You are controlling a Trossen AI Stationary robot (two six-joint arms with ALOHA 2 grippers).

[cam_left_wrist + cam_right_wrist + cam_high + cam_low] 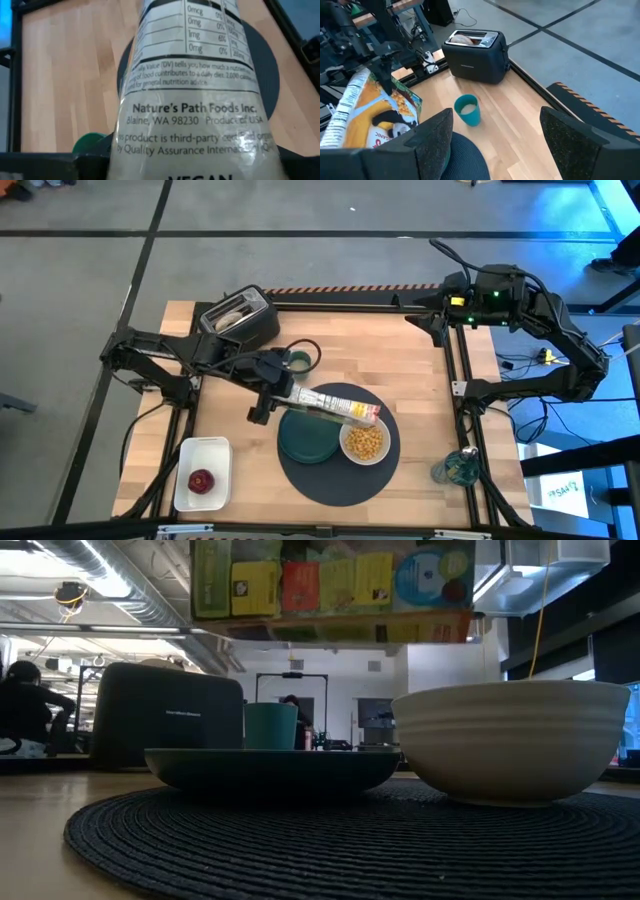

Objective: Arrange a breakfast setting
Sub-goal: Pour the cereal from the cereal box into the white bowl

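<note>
My left gripper is shut on a printed cereal bag, held above the teal plate and the white bowl of yellow cereal. Both stand on the dark round mat. The bag fills the left wrist view and hangs overhead in the low view. The small green cup stands on the table behind the mat. A bagel sticks out of the black toaster. The red fruit lies in the white tray. My right gripper is open and empty at the back right. The spoon is not in view. My left gripper holds the cereal bag by its end nearest the table's left side, coming at it from the left. The fingers show on both sides of the bag in the left wrist view. The bag lies about level, lifted clear, with its other end over the bowl.
A blue-green glass object stands at the table's right edge near the front. The black frame rail runs along the right side. Bare wood shows between the mat and the right rail.
</note>
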